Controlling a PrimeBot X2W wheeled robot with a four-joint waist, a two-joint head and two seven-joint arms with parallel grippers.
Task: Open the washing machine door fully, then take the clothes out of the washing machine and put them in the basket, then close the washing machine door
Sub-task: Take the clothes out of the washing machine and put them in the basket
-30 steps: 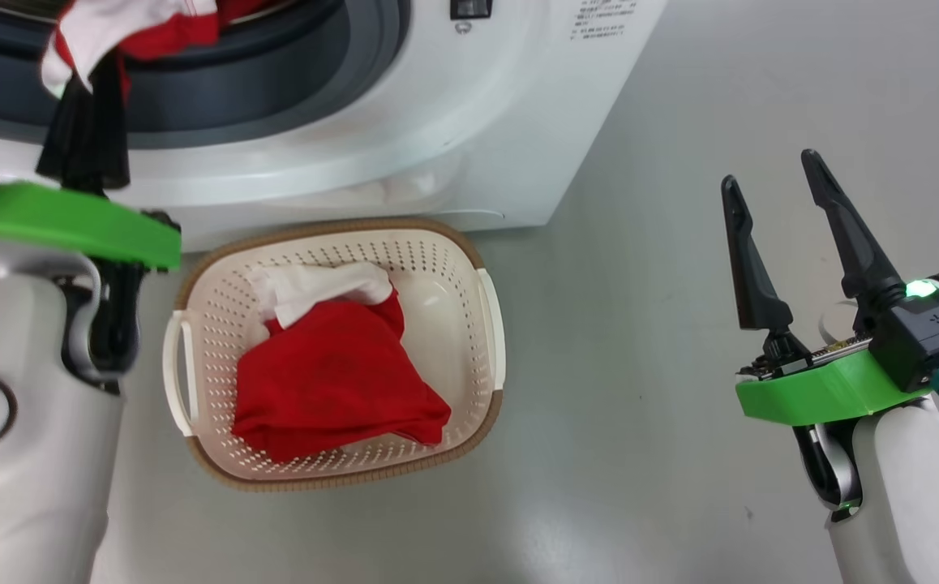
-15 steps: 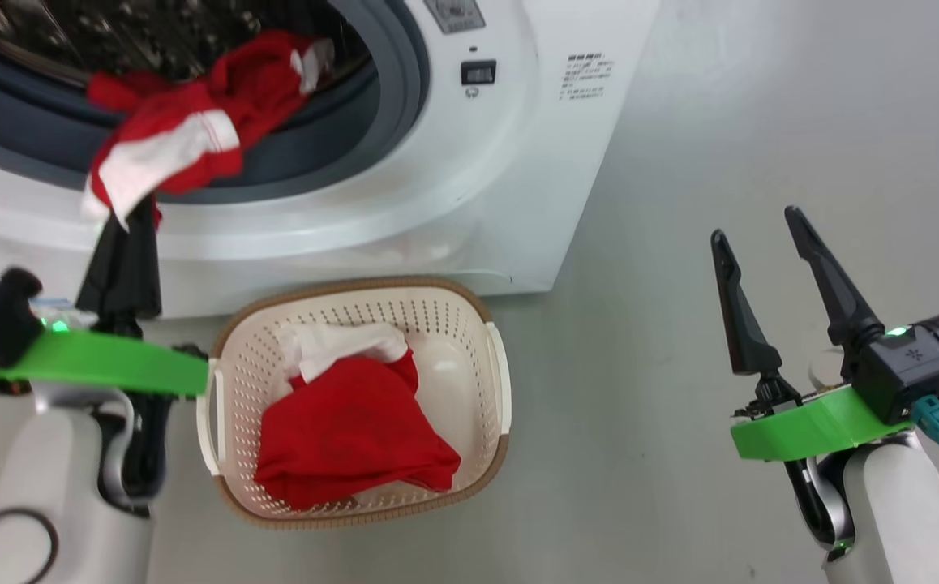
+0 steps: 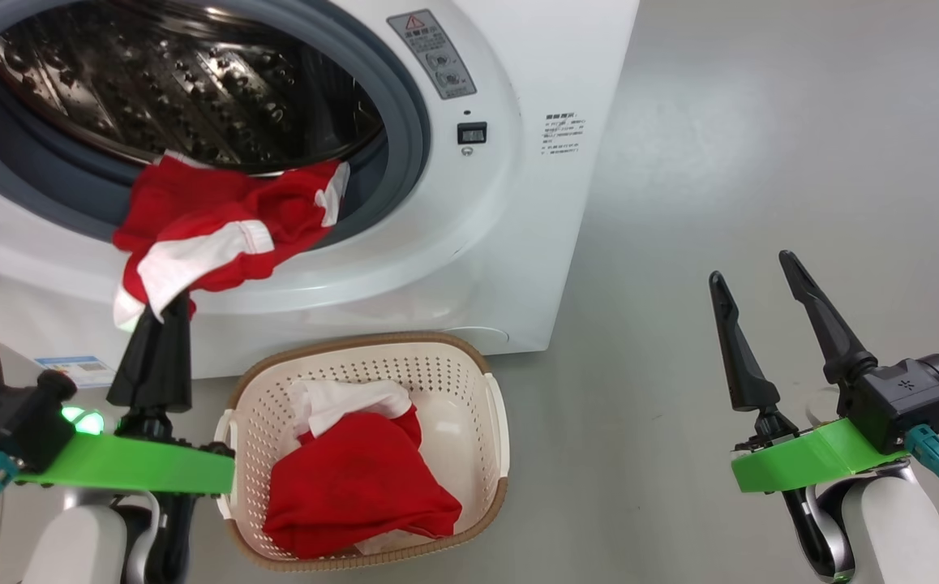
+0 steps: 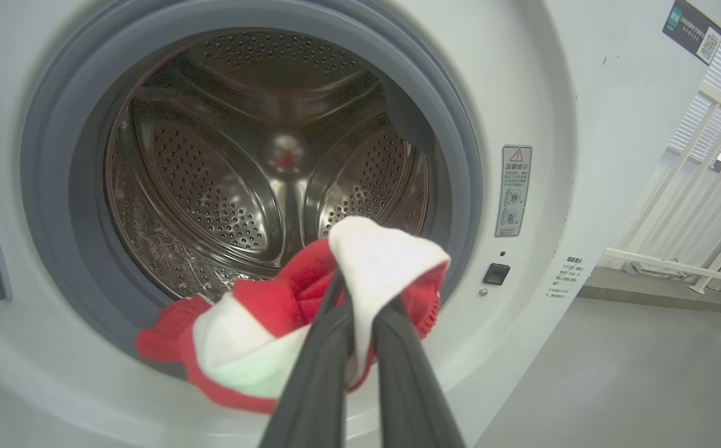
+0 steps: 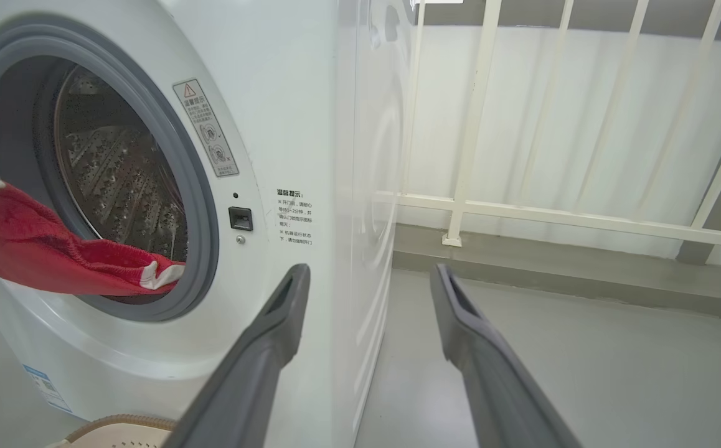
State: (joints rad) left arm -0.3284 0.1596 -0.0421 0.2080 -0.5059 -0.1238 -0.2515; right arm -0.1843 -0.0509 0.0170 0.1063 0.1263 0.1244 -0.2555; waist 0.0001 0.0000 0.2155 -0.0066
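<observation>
Head view: left hand [image 3: 163,312] pinches one red-white garment [image 3: 218,227]; two pieces [image 3: 356,487] in cream perforated basket [image 3: 372,345]; right hand [image 3: 748,266] spread, empty.

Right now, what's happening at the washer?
The left hand is shut on a red and white garment that hangs out over the lip of the washer, partly inside the drum. Another red garment with a white piece lies in the basket on the floor just below the opening. The right hand is open and holds nothing, off to the right above the floor.
</observation>
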